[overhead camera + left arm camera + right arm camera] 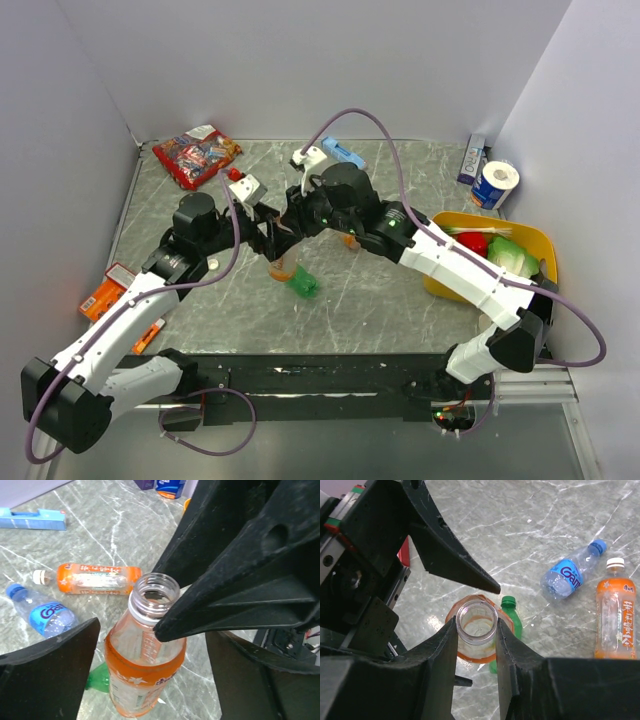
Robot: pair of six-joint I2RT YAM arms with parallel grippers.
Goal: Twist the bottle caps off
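Right gripper is clamped tight on the neck of the open orange bottle. The bottle stands upright with its mouth bare, near the middle of the table. Whether its base touches the tabletop can't be told.

Left gripper has its jaws apart, one on each side of that bottle, and no contact with it can be made out.

From above, the two arms cross over the action and hide both sets of fingertips and most of the bottles behind them. The green bottle is largely hidden behind the orange one, with its cap, part of its body and its base end showing.

The count is four bottles: two orange, one clear and one green. Three of them lie on their sides with caps on. The second orange bottle has a white cap, the clear bottle beside it has a blue label and blue cap, and the green one has a green cap. One flat blue box lies at the back.
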